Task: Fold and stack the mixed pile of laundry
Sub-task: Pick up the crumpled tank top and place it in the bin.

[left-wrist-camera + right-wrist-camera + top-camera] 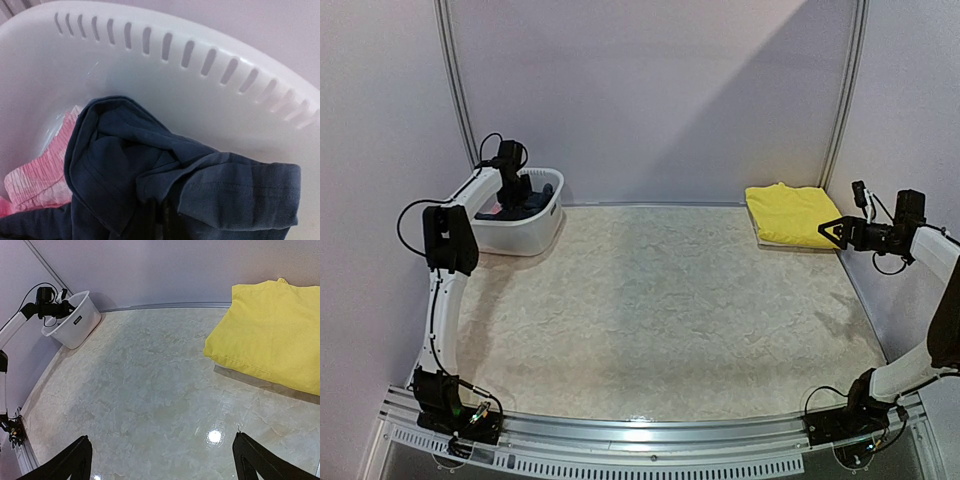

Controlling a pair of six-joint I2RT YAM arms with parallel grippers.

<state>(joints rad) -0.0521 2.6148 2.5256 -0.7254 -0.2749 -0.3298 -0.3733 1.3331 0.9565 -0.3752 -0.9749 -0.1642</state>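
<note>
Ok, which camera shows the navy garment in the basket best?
Left wrist: the navy garment fills much of the frame's lower half, folds and stitching clear. Top external shows only a dark patch inside the basket; right wrist shows just the basket's outside.

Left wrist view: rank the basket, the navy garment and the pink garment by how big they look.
1. basket, filling most of the frame
2. navy garment, though closeness to the camera enlarges it
3. pink garment, partly covered by the navy one

A white plastic basket (530,238) with a slotted rim stands at the far left of the pale marbled counter (660,310). Plain walls (650,90) rise behind.
</note>
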